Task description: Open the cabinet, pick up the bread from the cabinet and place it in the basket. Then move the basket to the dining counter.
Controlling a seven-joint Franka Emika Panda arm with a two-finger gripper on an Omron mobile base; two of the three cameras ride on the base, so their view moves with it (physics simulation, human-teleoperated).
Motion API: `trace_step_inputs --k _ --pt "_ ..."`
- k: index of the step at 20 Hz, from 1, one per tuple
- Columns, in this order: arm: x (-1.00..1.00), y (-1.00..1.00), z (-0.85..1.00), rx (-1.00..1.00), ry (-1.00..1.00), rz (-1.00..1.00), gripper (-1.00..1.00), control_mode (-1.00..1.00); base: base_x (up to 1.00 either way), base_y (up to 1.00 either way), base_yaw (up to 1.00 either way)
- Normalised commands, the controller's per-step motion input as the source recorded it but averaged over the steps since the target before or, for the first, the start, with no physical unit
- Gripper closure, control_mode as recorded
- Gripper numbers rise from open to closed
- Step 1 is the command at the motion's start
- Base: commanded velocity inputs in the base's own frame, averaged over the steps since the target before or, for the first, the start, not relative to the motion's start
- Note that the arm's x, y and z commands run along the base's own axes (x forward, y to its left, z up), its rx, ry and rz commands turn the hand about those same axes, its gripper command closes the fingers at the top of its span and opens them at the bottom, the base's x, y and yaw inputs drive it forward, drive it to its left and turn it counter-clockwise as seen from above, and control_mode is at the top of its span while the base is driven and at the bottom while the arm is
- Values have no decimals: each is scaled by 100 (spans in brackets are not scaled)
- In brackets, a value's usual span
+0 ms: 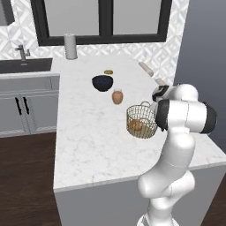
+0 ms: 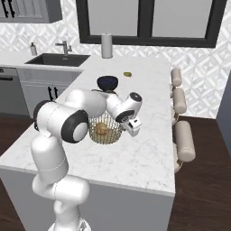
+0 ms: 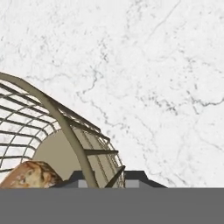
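One wide marble tabletop [image 1: 88,145] carried the basket [image 1: 142,121], bread [image 1: 136,125] inside. We saw the tool [image 3: 101,183] straddling its rim, grip indiscernible; snagged wire during withdrawal could tip it, we judged.

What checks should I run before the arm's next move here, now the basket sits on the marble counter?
1. Bread inside the basket: ok, it lies on the beige base.
2. Basket resting on the dining counter: ok, upright, well inside the edges.
3. Gripper free of the basket: not ok, a rim wire stands between the fingertips in the hand view.
4. Jaws open or shut: cannot tell from these pictures.
5. Orange-brown cup and dark bowl clear of the basket: ok, both stand apart, further back.
6. Basket tipping risk on withdrawal: cannot tell; lifting straight off the wire seems safest.
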Motion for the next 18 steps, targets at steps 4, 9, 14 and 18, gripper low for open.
trace_step_inputs --k 4,9,14,18 --pt "-14 10 12 -4 0 0 -100 -100 0 0 0" --pt "-32 2 59 -3 -2 1 -100 -100 0 0 0" --pt "-98 0 69 -5 -8 4 -100 -100 0 0 0" --pt "-100 17 44 -13 -20 11 -100 -100 0 0 0"
